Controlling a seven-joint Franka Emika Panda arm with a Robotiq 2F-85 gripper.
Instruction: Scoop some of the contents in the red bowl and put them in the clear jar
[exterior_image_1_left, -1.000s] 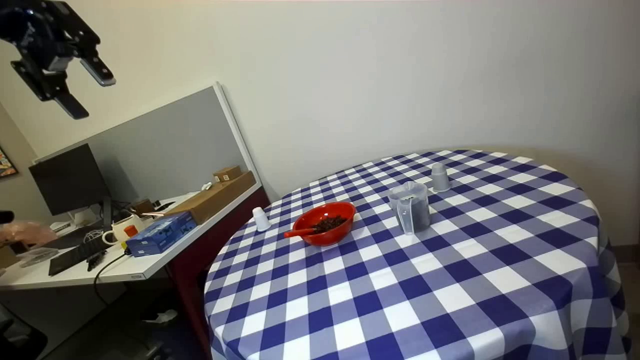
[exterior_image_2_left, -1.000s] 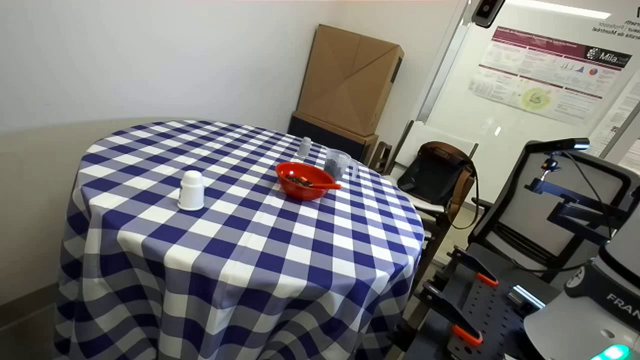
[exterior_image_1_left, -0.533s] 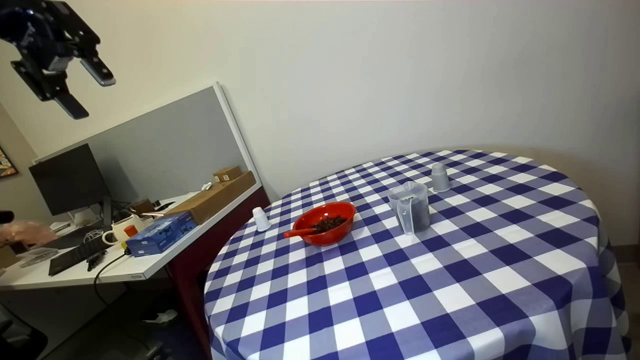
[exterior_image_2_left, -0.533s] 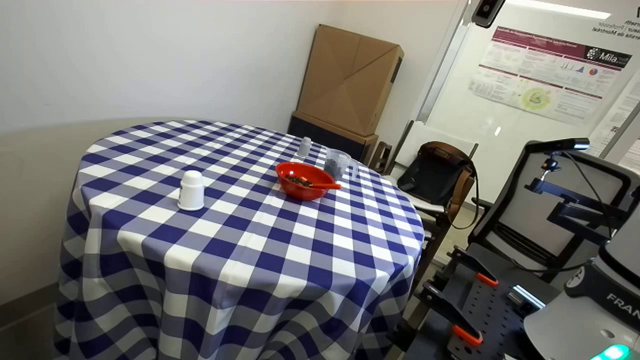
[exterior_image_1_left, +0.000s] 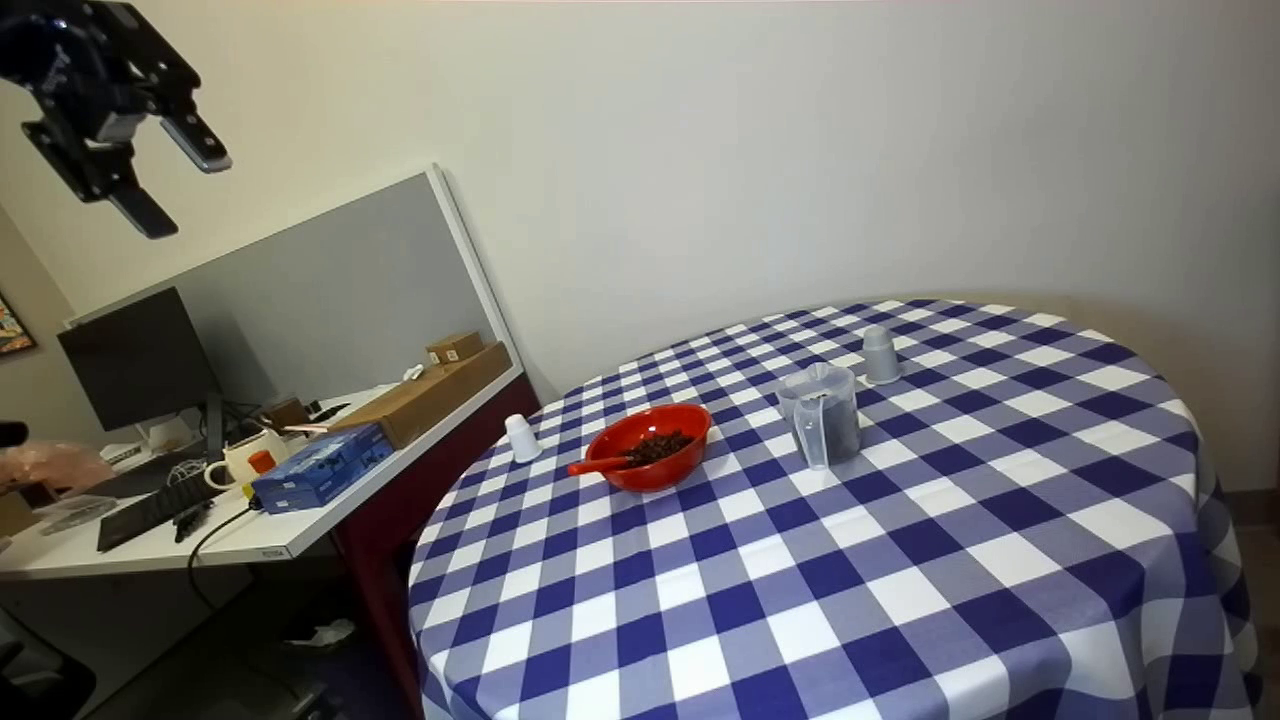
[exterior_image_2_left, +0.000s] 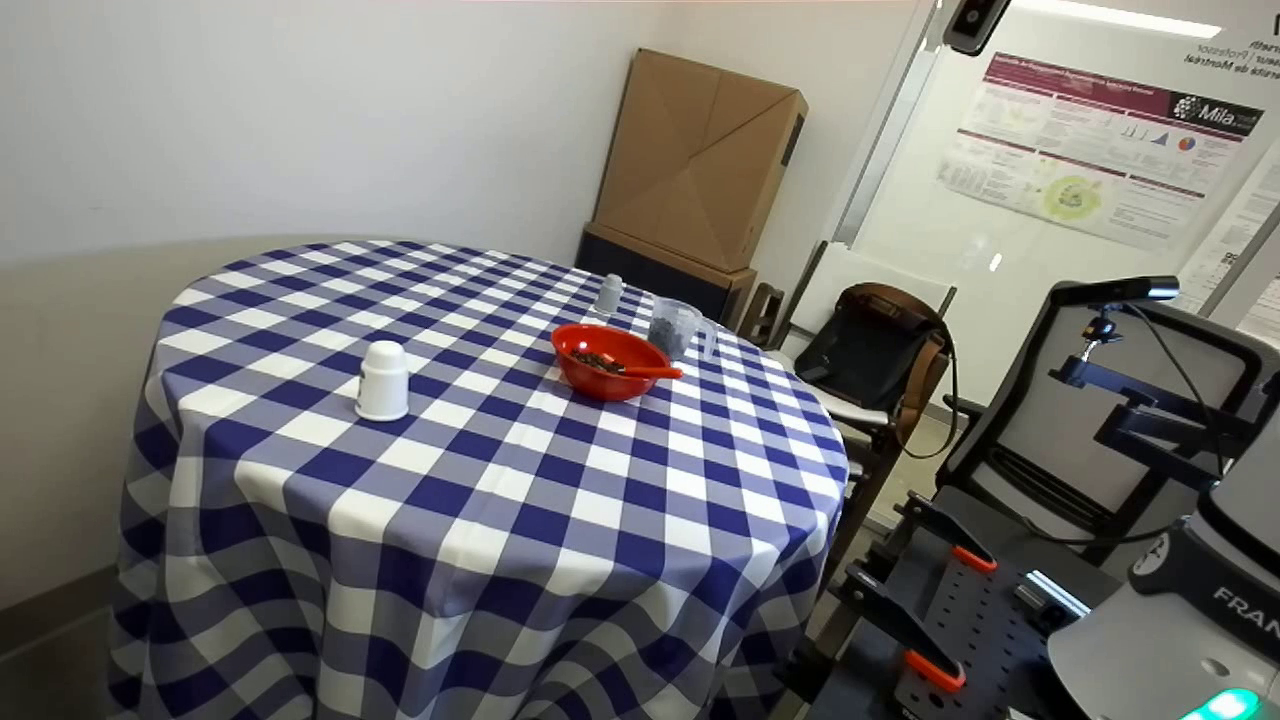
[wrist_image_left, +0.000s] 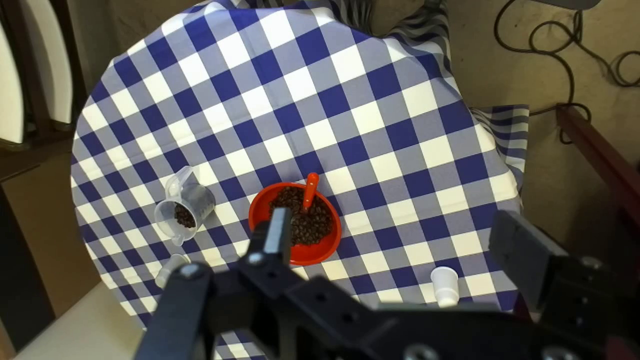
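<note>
The red bowl sits upright on the table with dark brown beans in it; it shows in both exterior views (exterior_image_1_left: 655, 479) (exterior_image_2_left: 603, 386) and the wrist view (wrist_image_left: 316, 254). A red-handled scoop (wrist_image_left: 310, 190) lies in the beans (wrist_image_left: 315, 227), its handle resting over the rim; its head is buried. The clear jar, a see-through jug with a handle, stands near the bowl (exterior_image_1_left: 838, 425) (exterior_image_2_left: 672, 330); some dark beans show inside it in the wrist view (wrist_image_left: 199, 200). My gripper (exterior_image_1_left: 183, 196) is open and empty, high above the table. It also shows in the wrist view (wrist_image_left: 392, 225).
The round table has a blue-and-white checked cloth (exterior_image_1_left: 690, 600). A white cup (exterior_image_1_left: 521, 440) stands upside down on one side of the bowl. Another pale cup (exterior_image_1_left: 880, 355) stands beyond the jar. A cluttered desk (exterior_image_1_left: 250, 540) with a monitor (exterior_image_1_left: 140, 365) is beside the table.
</note>
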